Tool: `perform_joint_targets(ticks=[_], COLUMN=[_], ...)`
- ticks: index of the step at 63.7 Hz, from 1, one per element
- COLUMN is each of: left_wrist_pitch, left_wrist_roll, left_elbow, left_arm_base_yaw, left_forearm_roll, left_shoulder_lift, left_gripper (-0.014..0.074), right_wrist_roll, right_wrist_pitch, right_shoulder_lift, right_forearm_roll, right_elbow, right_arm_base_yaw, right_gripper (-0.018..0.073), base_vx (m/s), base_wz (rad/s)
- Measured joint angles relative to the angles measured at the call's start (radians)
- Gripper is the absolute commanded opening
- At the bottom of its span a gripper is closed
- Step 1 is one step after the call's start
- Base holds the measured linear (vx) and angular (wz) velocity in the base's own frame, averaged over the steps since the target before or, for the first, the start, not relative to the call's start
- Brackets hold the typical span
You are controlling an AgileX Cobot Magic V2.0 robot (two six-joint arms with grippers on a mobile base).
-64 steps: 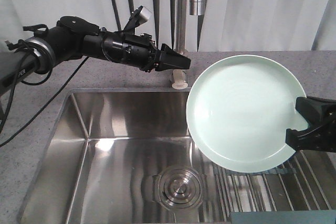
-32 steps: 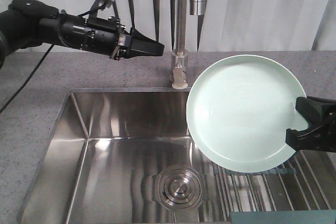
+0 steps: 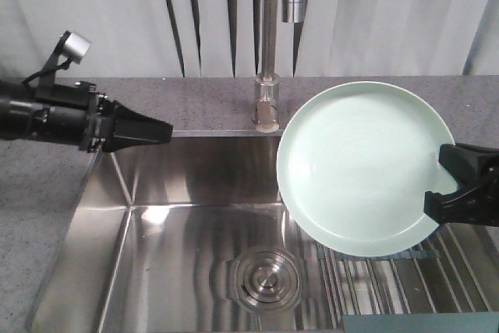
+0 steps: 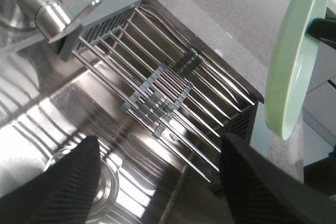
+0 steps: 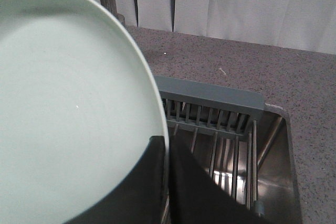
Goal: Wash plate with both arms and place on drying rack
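left pincer [image 3: 156, 132] released, at sink [image 3: 195, 216] left edge | right pincer [image 3: 437, 183] clenched on plate [image 3: 359, 165] rim, upright near drying rack [image 4: 173, 90]

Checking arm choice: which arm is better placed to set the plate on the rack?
Right. The right gripper clamps the plate close by the drying rack; the left gripper is open, empty, across the sink.

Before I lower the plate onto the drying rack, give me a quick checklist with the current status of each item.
1. Right tool grip on the plate: ok, shut on its rim.
2. Left tool apart from the plate: ok, near the sink's left edge.
3. Left tool free: ok, open, holding nothing.
4. Drying rack ready: ok, no dishes on its rods.
5. Plate washed: cannot tell; no water runs from the faucet.
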Motion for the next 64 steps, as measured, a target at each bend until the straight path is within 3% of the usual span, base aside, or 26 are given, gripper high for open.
perform_joint_targets(ticks=[22,38,64], left_wrist_pitch=[-0.011,-0.008,-0.008], left_wrist_roll=[0.082,0.09,0.09], left_elbow=[0.247,0.257,0.257], left_arm_base_yaw=[0.042,0.08,0.08], left_forearm_roll=[0.008,-0.001,0.0], left_shoulder_lift=[-0.227,-0.299,-0.304], left_gripper=[0.0471,0.0471,0.0471], right_wrist_roll=[0.0,0.0,0.0], right_wrist_pitch=[0.0,0.0,0.0], right_shoulder_lift=[0.0,0.0,0.0], right_forearm_roll=[0.0,0.0,0.0], right_elbow=[0.0,0.0,0.0], right_arm_base_yaw=[0.0,0.0,0.0], right_gripper=[-0.0005,-0.0005,-0.0005], base_vx=[0.0,0.0,0.0], base_wz=[0.0,0.0,0.0])
